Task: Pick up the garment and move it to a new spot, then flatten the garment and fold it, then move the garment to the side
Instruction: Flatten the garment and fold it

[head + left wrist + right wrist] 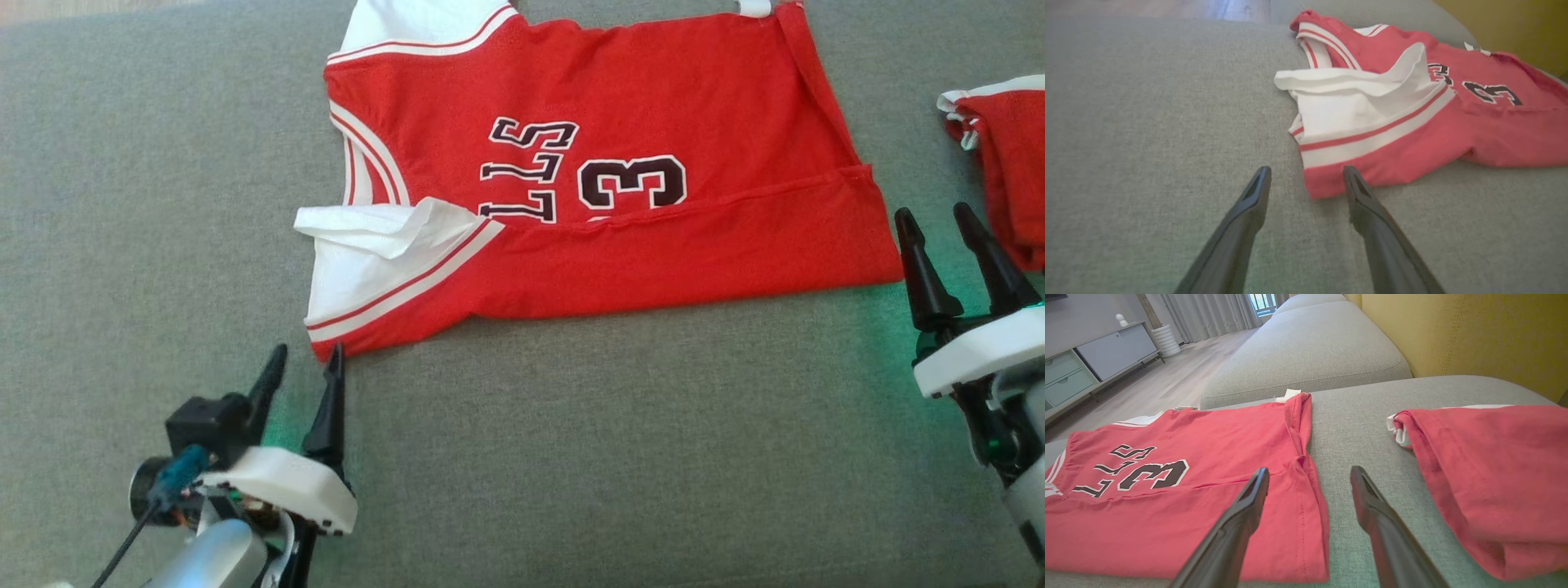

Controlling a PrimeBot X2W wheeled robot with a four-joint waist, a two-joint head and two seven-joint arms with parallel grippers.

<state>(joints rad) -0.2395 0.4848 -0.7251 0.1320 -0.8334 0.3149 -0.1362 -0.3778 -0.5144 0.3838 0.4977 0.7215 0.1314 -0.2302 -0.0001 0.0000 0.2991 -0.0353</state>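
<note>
Left claw wide open, empty, just beside near corner of the jersey. Right claw wide open, empty, at its opposite edge. Jersey lies half-folded on sofa between claws; second red garment right of right claw.

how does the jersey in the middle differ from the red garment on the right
The jersey lies spread wide; the red garment is folded compact. The jersey shows dark lettering and a 3; the red garment shows no print. The jersey has a broad white panel; the red garment shows a sliver of white. Both are red, on the grey cushion.
</note>
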